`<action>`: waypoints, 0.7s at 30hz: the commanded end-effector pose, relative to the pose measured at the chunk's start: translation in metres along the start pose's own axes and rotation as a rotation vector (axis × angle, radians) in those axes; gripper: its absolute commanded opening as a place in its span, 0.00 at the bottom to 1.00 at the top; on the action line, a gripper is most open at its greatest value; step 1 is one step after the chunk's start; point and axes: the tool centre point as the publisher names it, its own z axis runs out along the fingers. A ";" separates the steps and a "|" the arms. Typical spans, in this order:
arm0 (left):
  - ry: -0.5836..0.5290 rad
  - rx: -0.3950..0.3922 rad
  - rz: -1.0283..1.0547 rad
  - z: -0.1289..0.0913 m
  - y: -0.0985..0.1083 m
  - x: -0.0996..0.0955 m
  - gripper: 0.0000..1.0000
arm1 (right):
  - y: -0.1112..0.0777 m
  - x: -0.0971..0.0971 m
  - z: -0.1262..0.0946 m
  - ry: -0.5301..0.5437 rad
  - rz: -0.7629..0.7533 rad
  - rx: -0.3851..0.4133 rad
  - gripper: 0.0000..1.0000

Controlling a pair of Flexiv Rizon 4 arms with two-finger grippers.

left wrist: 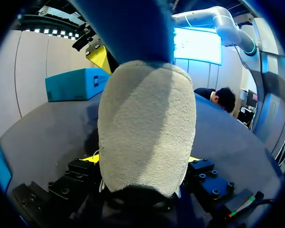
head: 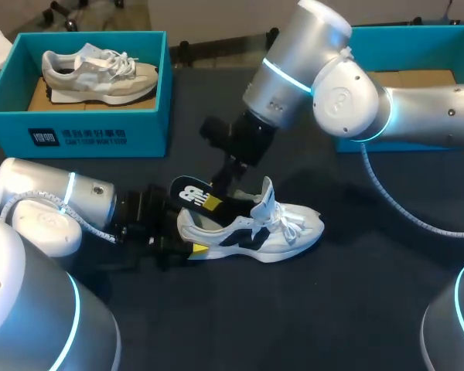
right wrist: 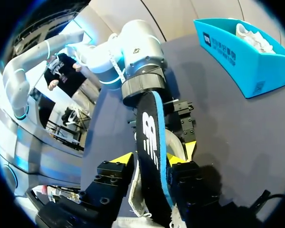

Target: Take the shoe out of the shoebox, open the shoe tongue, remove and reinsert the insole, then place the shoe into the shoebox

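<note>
Jaws: my L gripper [head: 185, 241] clamps shoe [head: 272, 232] at heel; R gripper [right wrist: 149, 159] pinches insole [right wrist: 150, 128]. Shoe upright near shoebox [head: 85, 133], long axis parallel to box front, toe away from L gripper.

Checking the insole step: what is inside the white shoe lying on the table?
The black insole slants out of the white shoe's opening, right gripper shut on it. Its lower end is covered by the shoe, so its depth cannot be seen.

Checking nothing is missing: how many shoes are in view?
2. A grey shoe lies in the left shoebox; a white shoe lies on the table. The right shoebox is partly hidden.
</note>
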 end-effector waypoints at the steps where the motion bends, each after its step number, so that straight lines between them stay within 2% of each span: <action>1: 0.000 -0.003 0.000 0.002 0.005 -0.003 0.00 | 0.001 -0.001 0.001 0.008 -0.003 0.002 0.28; 3: 0.000 -0.003 0.000 0.002 0.005 -0.003 0.00 | 0.000 0.000 0.001 0.014 -0.006 -0.001 0.20; 4: 0.000 -0.003 0.000 0.002 0.005 -0.003 0.00 | 0.000 0.000 0.001 0.016 -0.007 -0.001 0.13; 5: 0.000 -0.003 0.000 0.002 0.005 -0.003 0.00 | -0.001 0.000 0.001 0.016 -0.007 -0.002 0.00; 11: 0.000 -0.003 0.000 0.002 0.005 -0.003 0.00 | 0.000 -0.002 -0.007 -0.004 -0.019 -0.014 0.00; 21: 0.000 -0.003 0.000 0.002 0.005 -0.003 0.00 | 0.012 -0.017 -0.034 -0.158 -0.085 -0.081 0.00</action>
